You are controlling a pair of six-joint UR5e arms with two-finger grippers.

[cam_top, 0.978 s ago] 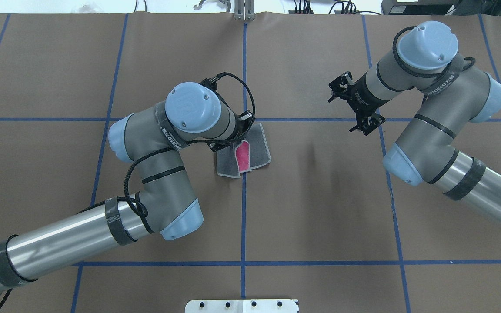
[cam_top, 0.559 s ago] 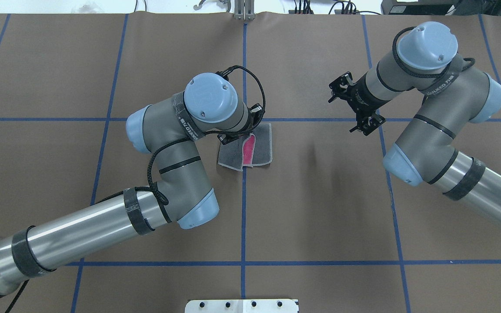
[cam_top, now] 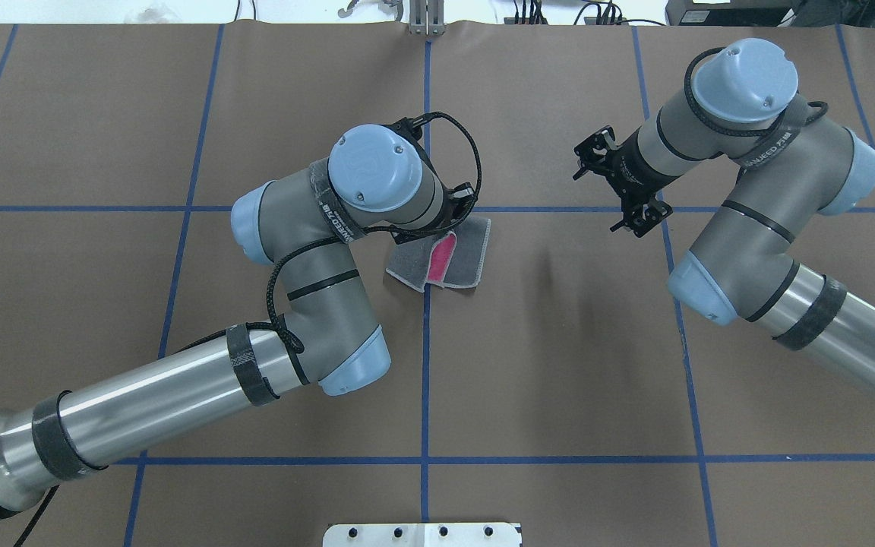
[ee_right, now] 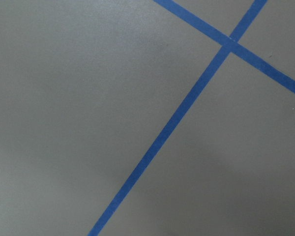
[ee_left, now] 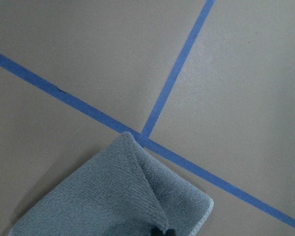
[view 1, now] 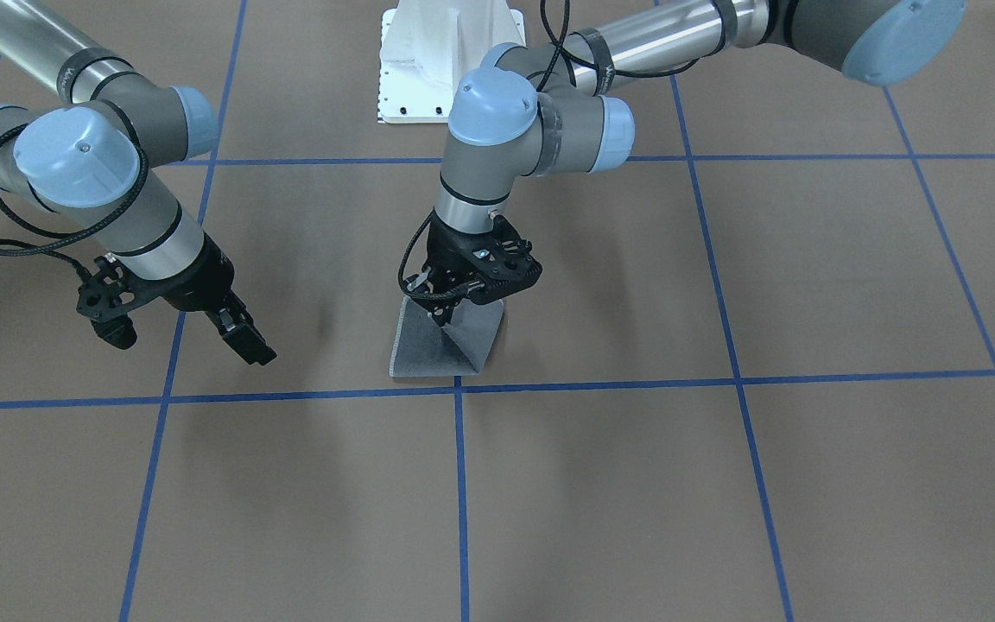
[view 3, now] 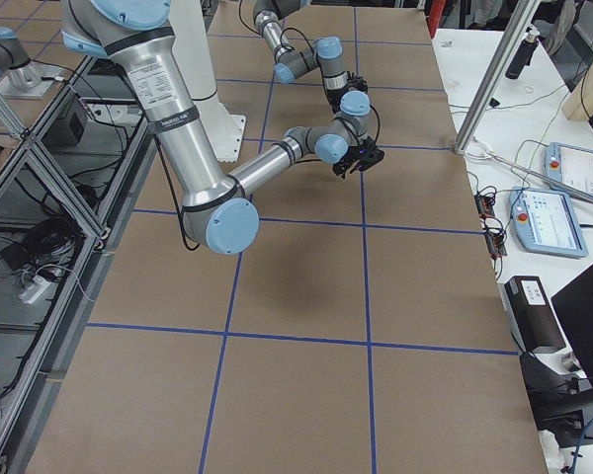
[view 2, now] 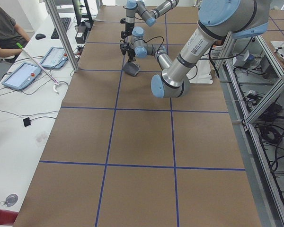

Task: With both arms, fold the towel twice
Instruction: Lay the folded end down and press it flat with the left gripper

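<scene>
The towel [cam_top: 464,258] lies partly folded near the table's centre crossing, grey side up, with a strip of pink face [cam_top: 443,257] showing in the fold. In the front-facing view the towel [view 1: 428,350] rises like a tent to a pinched point. My left gripper [view 1: 444,313] is shut on that raised part, and the left wrist hides it from overhead. The left wrist view shows the grey towel [ee_left: 103,201] hanging from a dark fingertip at the bottom edge. My right gripper [view 1: 182,339] hovers open and empty well to the side, also seen from overhead as my right gripper [cam_top: 620,186].
Brown paper with blue tape lines [cam_top: 425,365] covers the table. The white pedestal [view 1: 446,52] stands at the robot's edge. In the exterior left view a person [view 2: 4,33] sits at a side bench with tablets [view 2: 23,75]. The right wrist view shows only paper and tape.
My left arm has swung to the right and slightly away from the robot, dragging the held towel part with it; the towel has shifted right and turned a little. The right arm has stayed put.
</scene>
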